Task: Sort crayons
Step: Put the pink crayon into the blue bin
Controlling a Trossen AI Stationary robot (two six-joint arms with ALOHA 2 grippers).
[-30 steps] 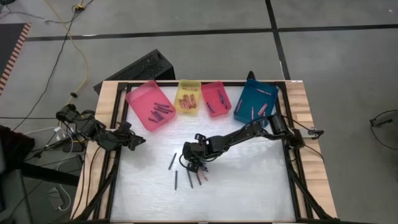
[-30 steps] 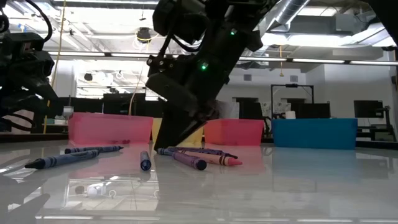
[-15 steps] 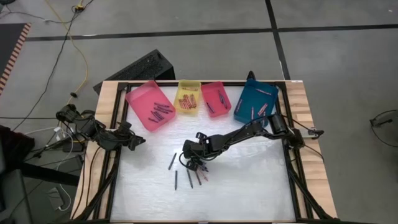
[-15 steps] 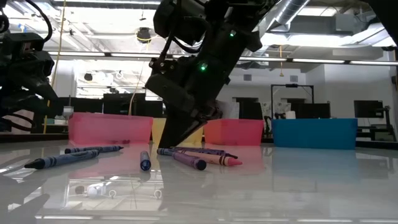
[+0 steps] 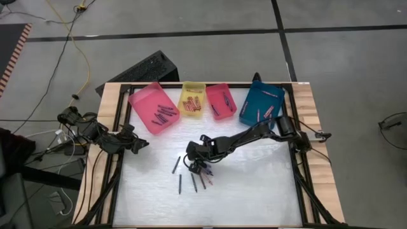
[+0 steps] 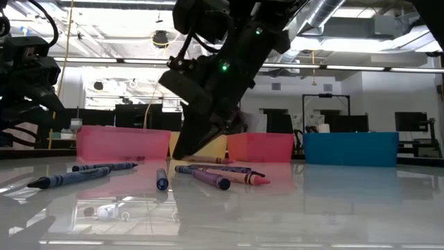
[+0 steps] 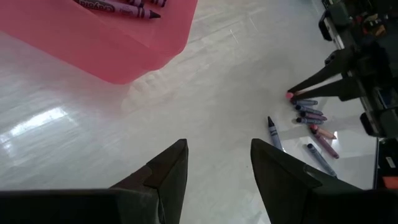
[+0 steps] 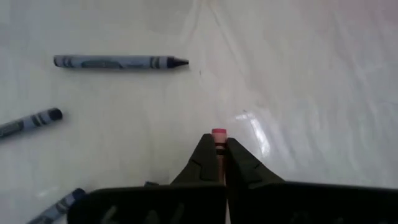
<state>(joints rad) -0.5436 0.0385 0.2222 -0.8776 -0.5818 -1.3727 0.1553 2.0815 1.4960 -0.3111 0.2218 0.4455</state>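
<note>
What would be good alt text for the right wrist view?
The right gripper is shut on a pink crayon whose tip sticks out between the fingers, above the white table. A dark blue crayon lies beyond it, with others at the edge.

Left hand (image 7: 217, 163) (fingers spread) hovers near pink tray (image 7: 93, 46), loose crayons (image 7: 311, 124) beyond.

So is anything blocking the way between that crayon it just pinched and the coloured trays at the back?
Nothing visible does. The right gripper is shut on a pink crayon, and the bare table lies between it and the trays. The loose crayons lie on the near side.
</note>
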